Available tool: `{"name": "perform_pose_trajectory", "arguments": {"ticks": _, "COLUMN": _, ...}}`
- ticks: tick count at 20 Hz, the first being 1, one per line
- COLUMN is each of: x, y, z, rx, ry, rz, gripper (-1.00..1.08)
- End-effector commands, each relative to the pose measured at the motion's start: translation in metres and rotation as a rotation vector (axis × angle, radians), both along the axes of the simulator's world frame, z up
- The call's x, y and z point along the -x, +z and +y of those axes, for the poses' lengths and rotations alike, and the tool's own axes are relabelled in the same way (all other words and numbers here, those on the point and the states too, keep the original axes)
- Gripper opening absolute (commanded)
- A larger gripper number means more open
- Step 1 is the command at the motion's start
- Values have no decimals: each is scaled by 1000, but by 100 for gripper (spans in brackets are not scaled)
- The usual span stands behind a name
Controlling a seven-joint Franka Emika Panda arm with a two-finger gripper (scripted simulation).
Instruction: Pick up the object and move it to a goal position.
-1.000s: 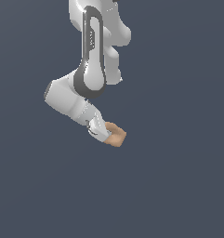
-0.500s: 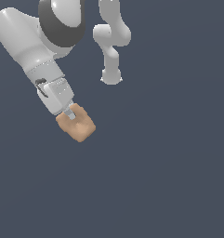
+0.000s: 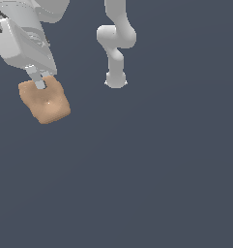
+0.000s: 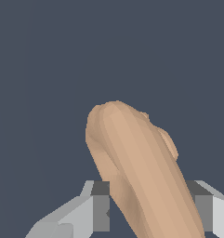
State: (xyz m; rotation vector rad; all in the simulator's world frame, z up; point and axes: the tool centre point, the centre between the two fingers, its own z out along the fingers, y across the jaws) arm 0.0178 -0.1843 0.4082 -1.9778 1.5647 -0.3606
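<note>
A white robot arm reaches in from about ten o'clock in the exterior view, against a flat, dark blue-grey background with no visible markings. Its gripper (image 3: 39, 80) is clamped on the object (image 3: 44, 99), a tan-orange, lumpy, bread-like block that hangs just below the hand, near nine o'clock in the picture. A second stretch of the arm (image 3: 115, 43) stands upright near twelve o'clock.

In the wrist view, the object (image 4: 132, 162) sits between the two grey fingers (image 4: 100, 209), tilted and leaning toward eleven o'clock instead of sitting square.

No goal marker is visible. The risk appears to be slippage: the hold is near one edge of a rounded, tilted block, so a quick swing could twist it in the jaws or drop it before arrival.
</note>
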Motion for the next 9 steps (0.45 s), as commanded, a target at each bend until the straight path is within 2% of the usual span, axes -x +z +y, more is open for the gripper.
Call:
{"name": "perform_pose_trajectory", "arguments": {"ticks": 1, "x": 4, "y": 16, "z": -6, "rx": 22, "ry": -18, "rz": -24, "gripper": -100}}
{"name": "perform_pose_trajectory", "arguments": {"ticks": 9, "x": 8, "y": 31, "z": -10, "rx": 45, "ry": -34, "rz": -44, "gripper": -100}}
